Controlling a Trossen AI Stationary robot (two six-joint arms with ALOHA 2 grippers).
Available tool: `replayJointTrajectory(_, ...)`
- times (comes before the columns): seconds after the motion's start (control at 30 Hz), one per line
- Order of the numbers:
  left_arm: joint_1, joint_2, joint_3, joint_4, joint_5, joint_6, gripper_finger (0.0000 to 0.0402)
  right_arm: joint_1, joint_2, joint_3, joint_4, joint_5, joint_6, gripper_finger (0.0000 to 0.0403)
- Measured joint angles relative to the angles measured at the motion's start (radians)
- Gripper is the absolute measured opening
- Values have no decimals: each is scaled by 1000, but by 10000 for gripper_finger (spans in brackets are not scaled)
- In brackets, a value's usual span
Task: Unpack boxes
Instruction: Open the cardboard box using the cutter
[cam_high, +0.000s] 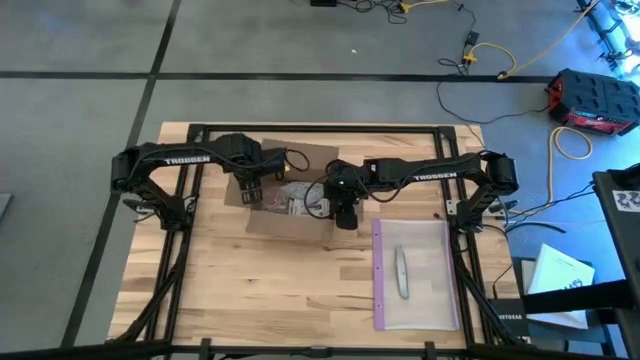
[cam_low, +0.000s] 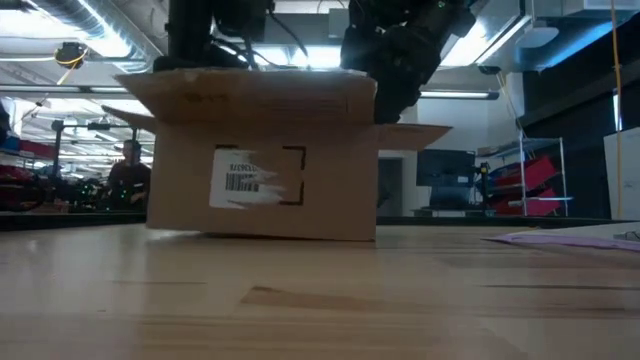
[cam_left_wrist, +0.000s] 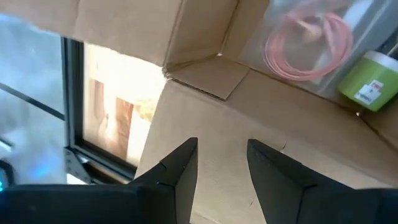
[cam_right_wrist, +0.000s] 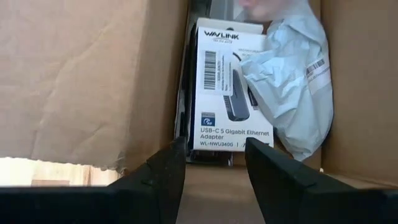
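A: What's the setting?

B: A pale wood-plank worktop (cam_high: 290, 270) inside a black frame, on a grey floor with cables and a red and black case (cam_high: 592, 100) beyond. The low view looks into a workshop with ceiling lights, and a person (cam_low: 125, 175) stands far behind.

A: And the box?

B: The box (cam_high: 290, 195) sits at the far middle of the worktop, plain brown cardboard, flaps spread open. Only the low view shows its side, with a pale torn barcode label (cam_low: 250, 182).

A: The hands?

B: The left hand (cam_left_wrist: 221, 165) is over the box's left flap, its fingers slightly apart with only cardboard showing between them. The right hand (cam_right_wrist: 214, 165) is over the box's right end, fingers apart, holding nothing.

A: Contents?

B: The wrist views show them best: a white WAVLINK adapter carton (cam_right_wrist: 227, 93), a crumpled pale bag (cam_right_wrist: 292, 87), a coiled pink cable in plastic (cam_left_wrist: 308, 43) and a green container (cam_left_wrist: 370, 84).

A: Anything else?

B: A clear bag with a purple edge (cam_high: 415, 275) lies to the right of the box, a grey tool (cam_high: 401, 272) on or in it.
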Motion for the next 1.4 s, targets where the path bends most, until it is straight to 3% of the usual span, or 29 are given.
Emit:
replayJointTrajectory(0.47, -79, -163, -226, 259, -12, -339, 127, 0, 0, 0, -17, 0, 3, 154)
replayJointTrajectory(0.67, -104, -217, -296, 453, 99, -480, 127, 0, 12, -11, -59, -8, 8, 154)
replayJointTrajectory(0.83, -130, -232, -362, 569, 99, -567, 127, 0, 10, -11, -52, -2, 13, 154)
replayJointTrajectory(1.23, -180, -229, -399, 750, 90, -740, 127, 0, 8, -7, -15, 2, 7, 154)
replayJointTrajectory(1.4, -197, -225, -399, 778, 76, -744, 127, 7, 8, -17, 115, 0, 7, 154)
